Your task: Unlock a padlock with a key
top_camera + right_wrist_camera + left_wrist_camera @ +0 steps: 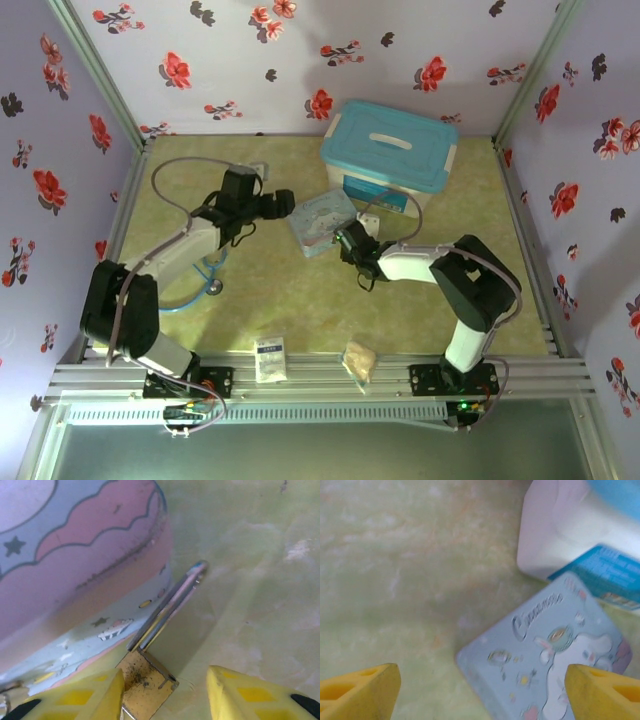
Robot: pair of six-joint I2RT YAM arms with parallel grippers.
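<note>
purple floral walls box in a pale green marbled table [300, 300]. from above, the left gripper [283, 204] hangs just left of the pale-blue cartoon tin [322, 222], and the right gripper [343, 240] sits at the tin's near right corner, with a blue-lidded box [390, 150] behind it. the right wrist view adds the close detail. the padlock [146, 682] stands on the table just beside the tin's wall, its brass body between the yellow fingers [250, 695]. its silvery shackle [170, 605] slants up alongside the tin. these jaws are spread; the left finger may graze the brass body, though i cannot be sure. the left wrist view shows that arm's own fingers [360, 690] wide apart over bare table and the tin's corner, gripping nothing.
</note>
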